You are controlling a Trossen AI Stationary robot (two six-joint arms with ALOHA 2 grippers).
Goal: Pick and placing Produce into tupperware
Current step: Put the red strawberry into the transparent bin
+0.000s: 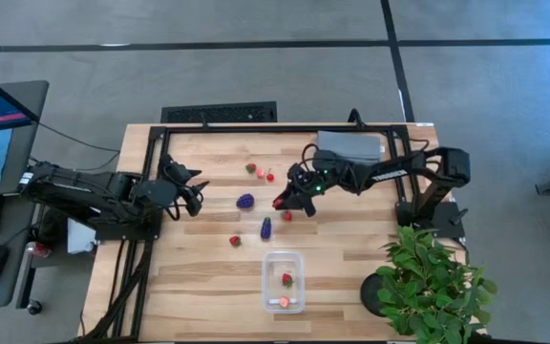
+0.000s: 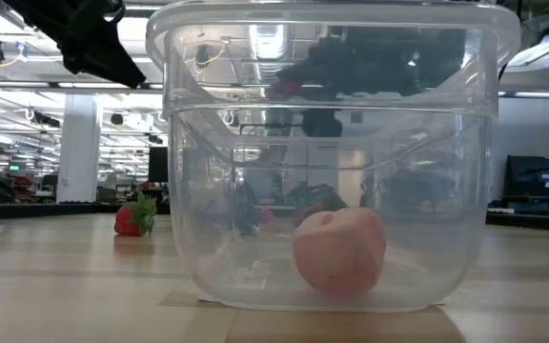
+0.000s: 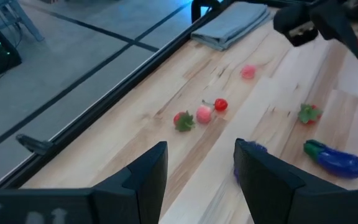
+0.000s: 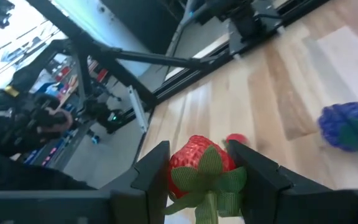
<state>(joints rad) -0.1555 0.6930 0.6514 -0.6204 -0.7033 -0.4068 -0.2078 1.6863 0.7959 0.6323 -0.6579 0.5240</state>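
Strawberry [image 4: 199, 169] clamped in the right gripper [image 1: 285, 202] above a pale wooden worktop [image 1: 199, 277].
Grey floor surrounds the worktop; a potted plant [image 1: 433, 282] stands at one corner, a folded grey cloth [image 1: 351, 144] lies at the far edge. The right arm reaches to mid-worktop; the left gripper [image 1: 197, 195] waits near the left edge, fingers apart on nothing. The clear tupperware [image 1: 284, 281] near the front edge holds two pieces. Two purple pieces, one roundish [image 1: 245, 201] and one elongated [image 1: 265, 227], lie loose with several small red ones.
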